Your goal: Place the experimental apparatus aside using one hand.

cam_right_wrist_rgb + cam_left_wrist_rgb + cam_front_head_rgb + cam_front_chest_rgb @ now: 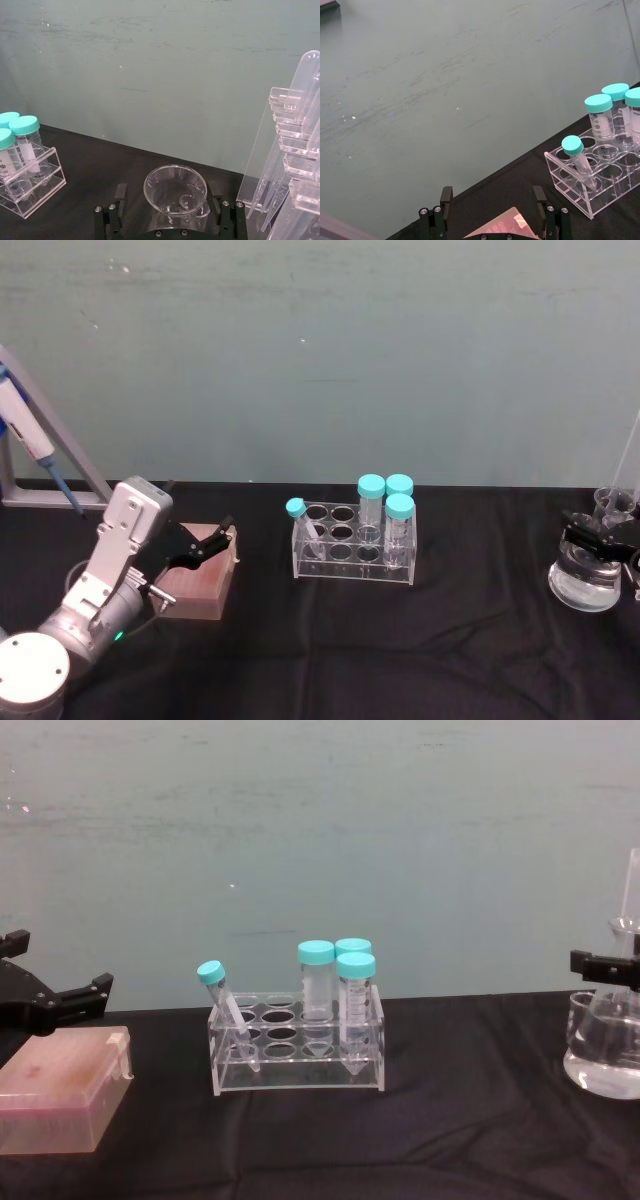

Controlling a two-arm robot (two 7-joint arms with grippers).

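Right gripper (600, 537) at the right edge of the black surface (420, 650), set around the neck of the large conical flask (585, 588), fingers (119, 196) spread wide to either side of the flask mouth; impossible to tell whether touching the glass. Flask upright, clear liquid in its base. Just behind it, the small beaker (612, 502) and the tall acrylic stand (280, 165) of long tubes. Left gripper (222, 536) near the left edge, hovering over the pink box (200, 588), fingers apart, holding nothing. Mid-surface, a clear tube rack (350, 548) with teal-capped tubes
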